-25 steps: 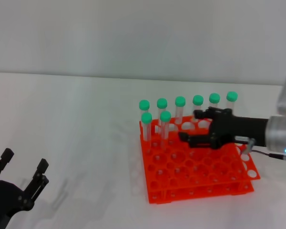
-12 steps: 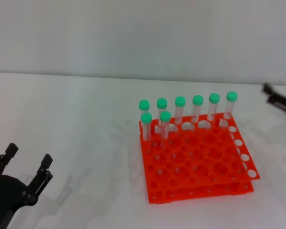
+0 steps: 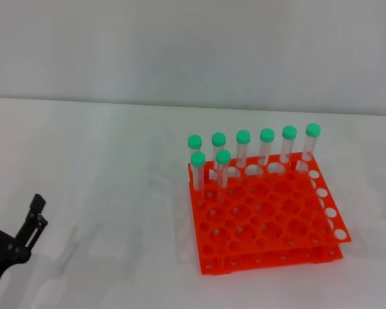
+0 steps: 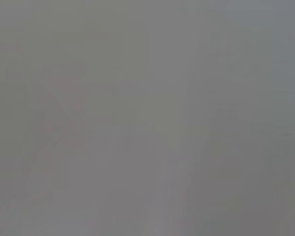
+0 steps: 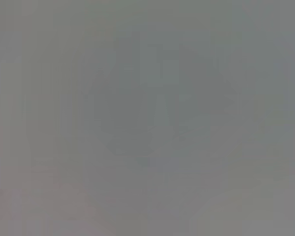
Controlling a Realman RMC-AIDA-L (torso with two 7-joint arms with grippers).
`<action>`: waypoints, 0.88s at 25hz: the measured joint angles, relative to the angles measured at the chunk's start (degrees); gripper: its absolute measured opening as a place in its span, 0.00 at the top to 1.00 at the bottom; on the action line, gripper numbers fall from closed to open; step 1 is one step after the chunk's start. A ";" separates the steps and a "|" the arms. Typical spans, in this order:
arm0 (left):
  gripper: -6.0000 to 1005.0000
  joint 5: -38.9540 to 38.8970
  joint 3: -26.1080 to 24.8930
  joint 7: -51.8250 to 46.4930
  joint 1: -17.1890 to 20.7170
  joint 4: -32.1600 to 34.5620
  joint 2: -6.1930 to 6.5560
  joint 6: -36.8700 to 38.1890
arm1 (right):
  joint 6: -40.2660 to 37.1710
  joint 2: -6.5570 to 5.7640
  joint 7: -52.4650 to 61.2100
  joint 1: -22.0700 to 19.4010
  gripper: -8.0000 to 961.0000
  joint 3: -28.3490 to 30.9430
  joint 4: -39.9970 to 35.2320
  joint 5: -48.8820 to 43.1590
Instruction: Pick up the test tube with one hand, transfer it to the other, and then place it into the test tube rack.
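The orange-red test tube rack [image 3: 267, 257] stands on the white table right of centre in the head view. Several clear test tubes with green caps stand upright in it: a row along the far edge, such as one [image 3: 243, 147], and two just in front at the far left, such as one [image 3: 222, 168]. I cannot tell the task's tube from the others. My left gripper [image 3: 14, 199] is open and empty at the lower left edge, far from the rack. My right gripper is out of view. Both wrist views show only plain grey.
The white table [image 3: 109, 167] stretches between the left gripper and the rack. A pale wall stands behind the table's far edge.
My right gripper has drawn back from over the rack to the right and left the view. My left gripper has moved slightly to the left, staying open.
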 joint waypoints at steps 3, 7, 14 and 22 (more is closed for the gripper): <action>0.20 -0.06 -0.94 -0.81 -0.19 0.00 0.02 -0.62 | 0.02 0.00 -0.07 -0.49 0.09 0.03 0.30 0.96; 0.20 -0.18 -1.07 -0.83 -0.63 0.00 0.04 -1.40 | 0.10 0.13 -0.11 -0.57 0.09 -0.03 0.79 1.12; 0.20 -0.48 -1.13 -0.83 -1.09 -0.23 0.08 -2.15 | 0.21 0.25 0.06 -0.21 0.09 -0.25 1.17 1.27; 0.20 -7.99 -1.19 -3.16 -1.30 -2.91 0.06 -2.16 | 0.29 0.24 0.09 -0.03 0.09 -0.10 2.08 1.36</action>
